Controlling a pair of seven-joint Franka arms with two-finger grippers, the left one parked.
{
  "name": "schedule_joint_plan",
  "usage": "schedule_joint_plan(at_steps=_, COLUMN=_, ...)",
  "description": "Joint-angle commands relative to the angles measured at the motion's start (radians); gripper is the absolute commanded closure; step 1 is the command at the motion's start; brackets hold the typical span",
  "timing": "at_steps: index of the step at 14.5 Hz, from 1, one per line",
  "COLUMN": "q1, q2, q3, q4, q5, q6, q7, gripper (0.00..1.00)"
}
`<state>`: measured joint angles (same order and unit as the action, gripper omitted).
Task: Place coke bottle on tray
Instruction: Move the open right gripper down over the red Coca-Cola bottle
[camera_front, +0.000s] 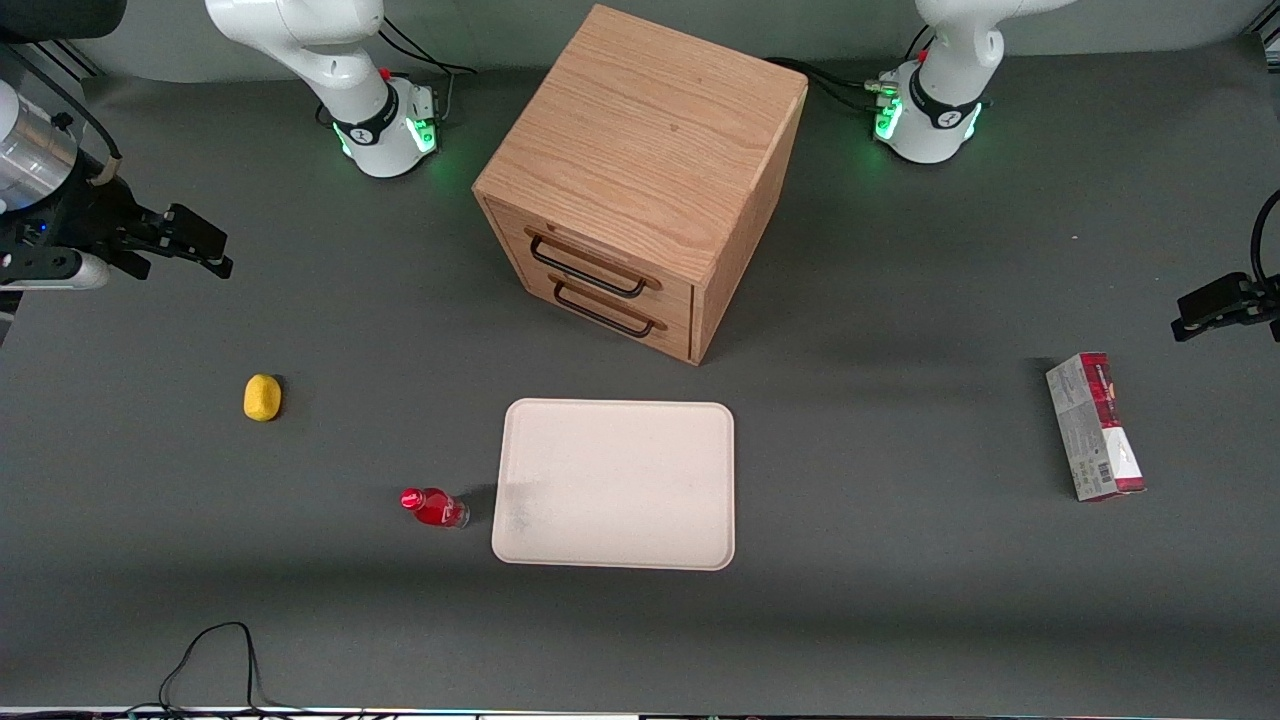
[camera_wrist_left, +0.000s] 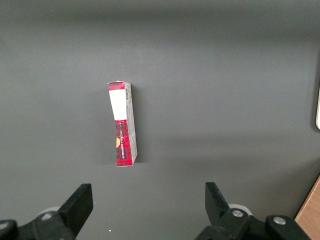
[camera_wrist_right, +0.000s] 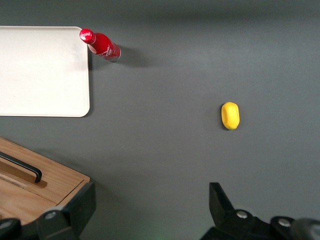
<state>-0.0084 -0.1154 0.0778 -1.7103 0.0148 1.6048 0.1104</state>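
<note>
The coke bottle (camera_front: 435, 507), tiny, clear, with red cap and red label, lies on its side on the grey table just beside the tray's edge toward the working arm's end. It also shows in the right wrist view (camera_wrist_right: 101, 45). The cream-white tray (camera_front: 615, 483) lies flat in front of the wooden drawer cabinet (camera_front: 640, 170), nearer the front camera; its corner shows in the right wrist view (camera_wrist_right: 45, 70). My right gripper (camera_front: 205, 250) hangs open and empty high above the working arm's end of the table, well away from the bottle; its fingers (camera_wrist_right: 220, 202) are wide apart.
A small yellow lump (camera_front: 262, 397) lies on the table between my gripper and the bottle, also in the right wrist view (camera_wrist_right: 230, 115). A red-and-grey carton box (camera_front: 1095, 426) lies toward the parked arm's end. A black cable (camera_front: 215, 660) loops at the front edge.
</note>
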Motion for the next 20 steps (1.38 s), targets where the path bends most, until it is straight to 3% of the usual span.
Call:
schedule_joint_plan(at_steps=1, q1=0.010, q2=0.011, q3=-0.012, q4=0.032, q5=0.022, q6=-0.023, q7=-0.021, gripper=0.00)
schedule_joint_plan(at_steps=6, q1=0.013, q2=0.069, q3=0.002, q4=0.098, q5=0.022, q6=-0.022, q7=-0.024, gripper=0.00)
schedule_joint_plan(at_steps=12, q1=0.028, q2=0.464, q3=0.086, q4=0.500, q5=0.002, q6=-0.046, q7=-0.008, gripper=0.00)
schedule_joint_plan(at_steps=14, q1=0.036, q2=0.596, q3=0.146, q4=0.624, q5=-0.053, q6=-0.046, q7=0.027, gripper=0.00)
schedule_joint_plan(at_steps=18, q1=0.064, q2=0.821, q3=0.291, q4=0.780, q5=-0.269, q6=-0.033, q7=0.178, gripper=0.00)
schedule_joint_plan(at_steps=20, q1=0.064, q2=0.878, q3=0.307, q4=0.802, q5=-0.299, q6=-0.007, q7=0.193, gripper=0.01)
